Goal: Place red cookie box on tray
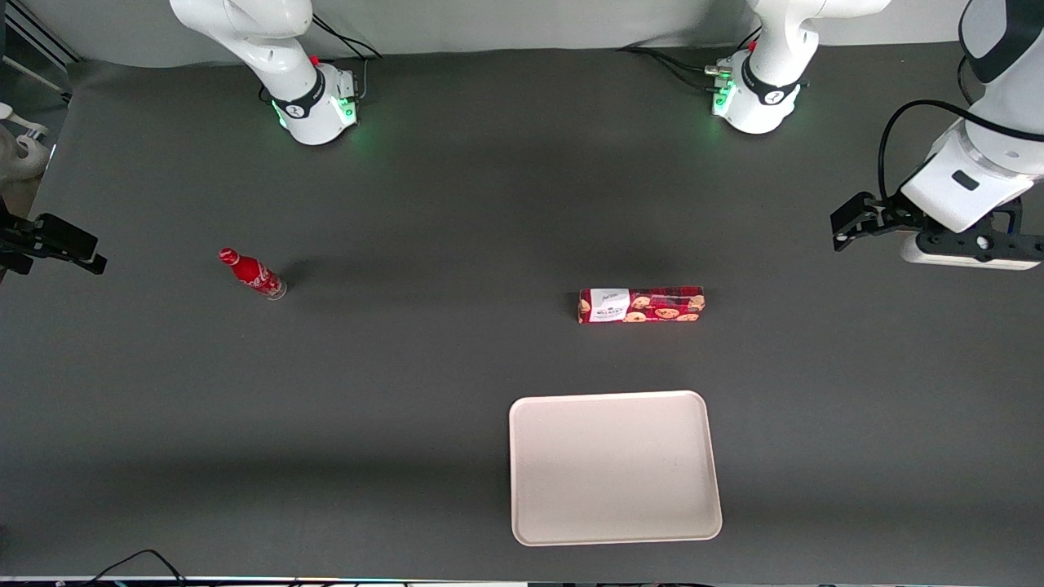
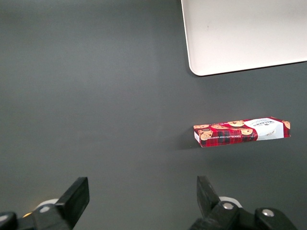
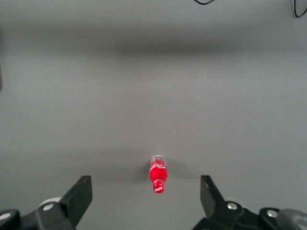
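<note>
Gripper held open, well clear of box; box is best straddled across its narrow width; tray unoccupied.

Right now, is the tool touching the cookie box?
Apart. Front view shows the open tool raised toward the working arm's end, bare table between it and the box.

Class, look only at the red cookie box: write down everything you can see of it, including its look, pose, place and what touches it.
The red cookie box is a long, narrow rectangular carton, apparently cardboard, printed in red with brown cookies and a white label patch near one end. It looks closed and undamaged. It lies flat on the dark table, farther from the front camera than the tray and apart from it. Only the table touches it. The gripper hangs open above the table toward the working arm's end, well clear of the box.
</note>
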Robot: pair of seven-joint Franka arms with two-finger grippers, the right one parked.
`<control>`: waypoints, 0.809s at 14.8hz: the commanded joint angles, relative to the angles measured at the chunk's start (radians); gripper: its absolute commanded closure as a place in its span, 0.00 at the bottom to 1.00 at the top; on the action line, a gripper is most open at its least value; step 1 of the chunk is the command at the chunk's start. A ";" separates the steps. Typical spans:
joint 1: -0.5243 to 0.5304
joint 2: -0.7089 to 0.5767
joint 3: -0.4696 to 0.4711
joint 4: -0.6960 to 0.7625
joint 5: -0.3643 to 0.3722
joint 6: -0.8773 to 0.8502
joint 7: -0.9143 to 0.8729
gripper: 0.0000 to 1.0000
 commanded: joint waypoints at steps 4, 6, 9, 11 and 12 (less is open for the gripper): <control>-0.006 0.012 0.008 0.035 -0.009 -0.019 0.017 0.00; -0.006 0.015 0.008 0.035 -0.009 -0.019 0.019 0.00; -0.006 0.015 0.008 0.035 -0.007 -0.021 0.016 0.00; -0.006 0.015 0.008 0.035 -0.007 -0.021 0.014 0.00; -0.006 0.015 0.008 0.035 -0.007 -0.023 0.015 0.00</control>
